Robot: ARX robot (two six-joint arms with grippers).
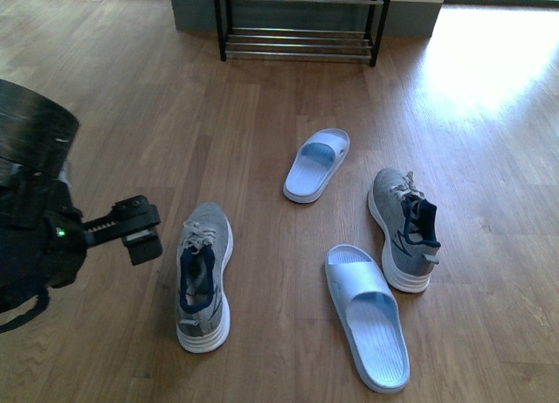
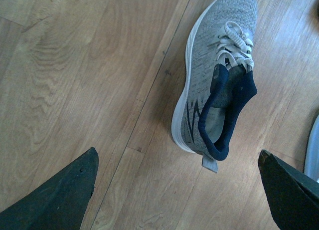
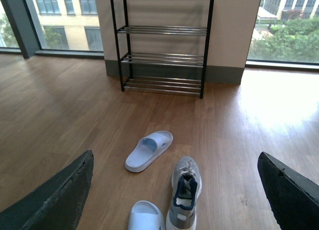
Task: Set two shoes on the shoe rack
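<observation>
Two grey knit shoes with white soles lie on the wooden floor. One shoe (image 1: pixel 203 276) is at the left, the other shoe (image 1: pixel 403 230) at the right, both with toes pointing away. The black-framed shoe rack (image 1: pixel 301 23) stands against the far wall, its silver-rod shelves bare. My left gripper (image 1: pixel 144 231) hovers open just left of the left shoe. In the left wrist view that shoe (image 2: pixel 214 75) lies beyond the open left gripper (image 2: pixel 177 155), untouched. The right gripper (image 3: pixel 174 155) is open and empty, held back on the near side of the right shoe (image 3: pixel 185 192), facing the rack (image 3: pixel 162 45).
Two pale blue slides lie between the shoes: one slide (image 1: pixel 316 164) nearer the rack, the other slide (image 1: pixel 367 316) close to the right shoe. Windows flank the wall behind the rack. Bright sunlight falls on the floor at the right.
</observation>
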